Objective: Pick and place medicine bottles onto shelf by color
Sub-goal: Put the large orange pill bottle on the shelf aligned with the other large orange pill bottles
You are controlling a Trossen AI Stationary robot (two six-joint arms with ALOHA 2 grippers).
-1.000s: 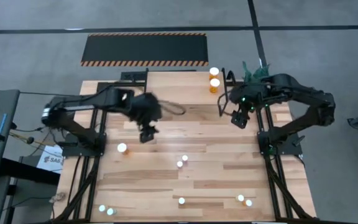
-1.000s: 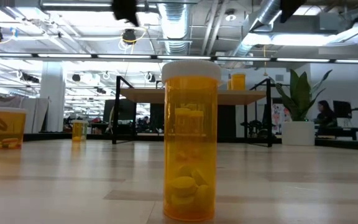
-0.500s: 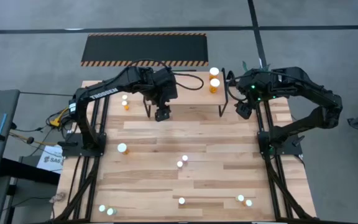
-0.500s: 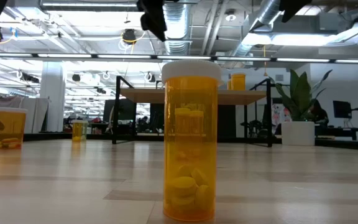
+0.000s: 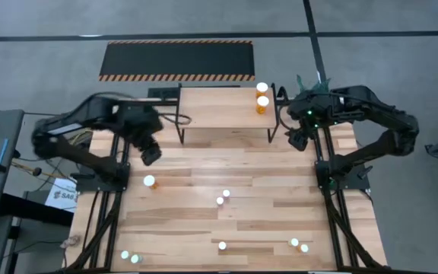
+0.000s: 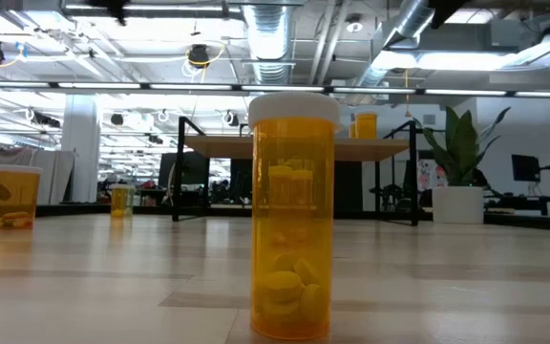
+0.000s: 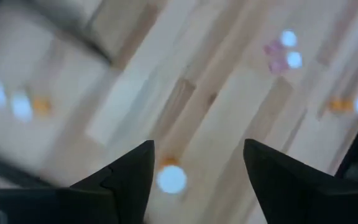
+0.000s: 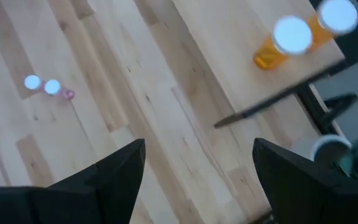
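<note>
Medicine bottles lie scattered over the table (image 5: 204,164), while two orange ones (image 5: 262,97) stand touching at the right end of the shelf (image 5: 219,110). My left tool (image 5: 151,154) hangs spread and empty above the table's left side, near a lone orange bottle (image 5: 150,182) with a white cap; my wrist camera looks down past the fingers (image 7: 129,174) onto that same cap. My right tool (image 5: 296,141) waits, spread and empty, just off the shelf's right end, beside the potted plant (image 5: 310,85).

Risks, as I judge them: the left arm shows smeared in the overhead picture, so I read it as moving fast, and a descent at that pace could clip the cap and send the upright bottle rolling. A pinch taken too high, on the cap alone, could let it slip. Two pinkish bottles (image 5: 223,198) stand almost touching at mid-table, and reaching for one could topple its neighbour. On the shelf, a careless placement near the orange pair could knock them off the edge. Colours of the far bottles read poorly under glare, so mis-sorting is possible.
</note>
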